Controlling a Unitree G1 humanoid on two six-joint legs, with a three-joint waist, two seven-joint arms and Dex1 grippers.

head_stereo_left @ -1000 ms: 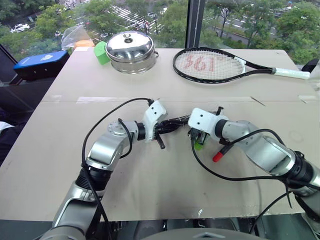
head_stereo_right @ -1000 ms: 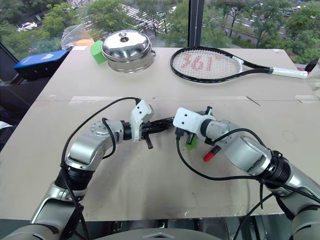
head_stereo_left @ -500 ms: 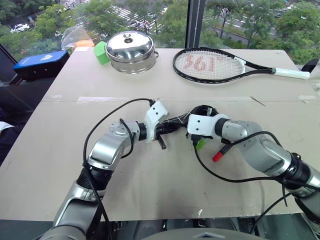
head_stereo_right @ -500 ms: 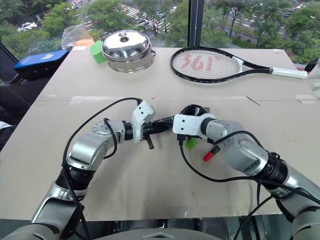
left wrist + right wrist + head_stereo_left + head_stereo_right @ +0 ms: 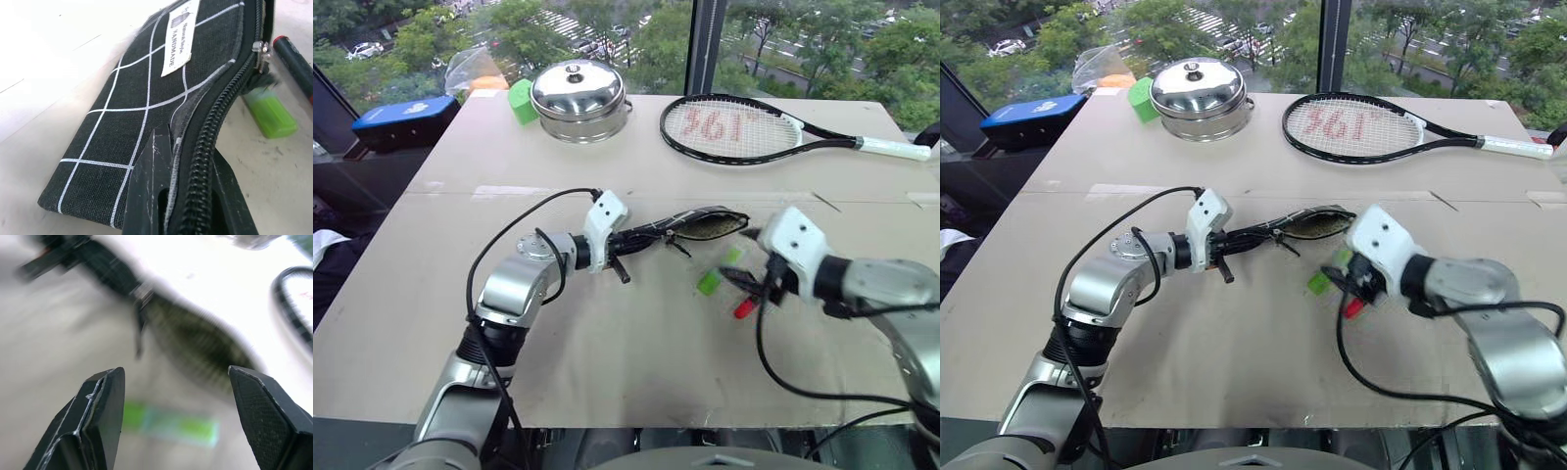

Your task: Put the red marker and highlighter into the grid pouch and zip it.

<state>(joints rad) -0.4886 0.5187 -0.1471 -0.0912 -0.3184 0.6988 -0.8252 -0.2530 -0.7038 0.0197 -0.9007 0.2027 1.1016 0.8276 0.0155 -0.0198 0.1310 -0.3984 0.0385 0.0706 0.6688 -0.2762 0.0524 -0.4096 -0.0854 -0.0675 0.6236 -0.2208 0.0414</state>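
Observation:
The grid pouch lies mid-table with its zipper mouth gaping. My left gripper is shut on the pouch's zipper edge at its left end, and the left wrist view shows its fingers pinching that edge. The green highlighter lies on the table just in front of the pouch. The red marker lies beside it, red cap toward me, partly hidden behind my right gripper. That gripper hangs open and empty just right of both pens. From the right wrist, the highlighter lies between the spread fingers.
At the back of the table stand a lidded steel pot, a green block and a tennis racket. A blue box sits off the back-left corner. Bare tabletop lies in front of the pens.
My right gripper has opened and drawn back to the right and toward me, away from the pouch. The pouch's open mouth and the highlighter are now uncovered. The left gripper keeps its hold.

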